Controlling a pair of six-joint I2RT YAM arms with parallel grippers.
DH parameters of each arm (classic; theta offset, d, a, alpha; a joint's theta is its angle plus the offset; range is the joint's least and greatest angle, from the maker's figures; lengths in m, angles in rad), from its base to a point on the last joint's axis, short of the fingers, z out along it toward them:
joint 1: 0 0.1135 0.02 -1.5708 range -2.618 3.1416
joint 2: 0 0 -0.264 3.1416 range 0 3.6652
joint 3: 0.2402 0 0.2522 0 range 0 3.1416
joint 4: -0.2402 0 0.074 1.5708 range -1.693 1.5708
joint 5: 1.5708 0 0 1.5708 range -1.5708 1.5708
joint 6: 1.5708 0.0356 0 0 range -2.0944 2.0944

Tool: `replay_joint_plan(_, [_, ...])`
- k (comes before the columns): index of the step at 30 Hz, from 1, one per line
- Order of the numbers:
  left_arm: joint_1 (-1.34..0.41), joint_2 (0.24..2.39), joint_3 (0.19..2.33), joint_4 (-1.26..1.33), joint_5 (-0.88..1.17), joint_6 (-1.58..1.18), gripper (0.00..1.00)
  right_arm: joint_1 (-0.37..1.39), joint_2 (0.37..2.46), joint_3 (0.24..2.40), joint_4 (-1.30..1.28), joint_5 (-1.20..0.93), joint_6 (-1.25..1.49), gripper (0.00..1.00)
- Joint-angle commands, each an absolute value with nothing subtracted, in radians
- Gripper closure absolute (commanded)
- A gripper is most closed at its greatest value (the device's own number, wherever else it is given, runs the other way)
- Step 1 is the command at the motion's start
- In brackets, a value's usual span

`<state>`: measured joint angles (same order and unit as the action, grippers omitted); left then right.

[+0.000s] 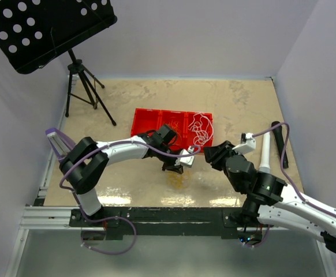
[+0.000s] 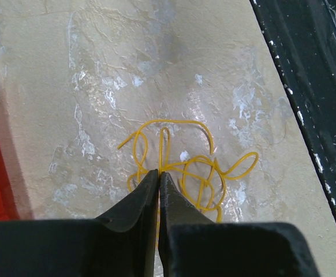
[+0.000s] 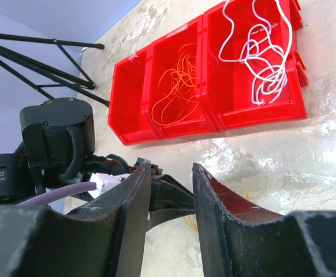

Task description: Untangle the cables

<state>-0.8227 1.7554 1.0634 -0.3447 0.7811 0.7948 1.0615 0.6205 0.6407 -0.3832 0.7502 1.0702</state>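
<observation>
Left claw [image 2: 159, 173]: fingers pressed together, only thin slit; one strand of orange tangle [image 2: 194, 173] runs into slit, pinched at tips. Tangle lies loose on bench [image 2: 127, 69], loops spreading toward 12 and 2 o'clock of tips.

Right claw [image 3: 171, 190]: fingers well apart, nothing between them. Top view: it sits at 3 o'clock of left claw.

Red bin [image 3: 254, 115] at 12 o'clock of tangle: white cable [image 3: 260, 63] coiled in right compartment, orange cables [image 3: 176, 86] in middle compartment.
</observation>
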Motion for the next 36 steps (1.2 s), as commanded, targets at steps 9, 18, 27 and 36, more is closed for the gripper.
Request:
replay_joint_plan(9, [-0.844, 1.7, 1.003, -0.21, 0.81, 0.689, 0.61, 1.065, 0.603, 0.667, -0.419, 0.805, 1.124, 0.6])
replay_joint_plan(18, [-0.862, 1.735, 1.028, -0.152, 0.733, 0.684, 0.8, 1.065, 0.578, 0.686, -0.46, 0.824, 1.129, 0.61])
replay_joint_plan(27, [-0.862, 1.713, 1.002, -0.21, 0.716, 0.733, 0.68, 1.065, 0.574, 0.69, -0.463, 0.827, 1.129, 0.61])
replay_joint_plan(36, [-0.862, 1.721, 0.999, -0.176, 0.71, 0.736, 1.0, 1.065, 0.574, 0.696, -0.466, 0.831, 1.129, 0.61])
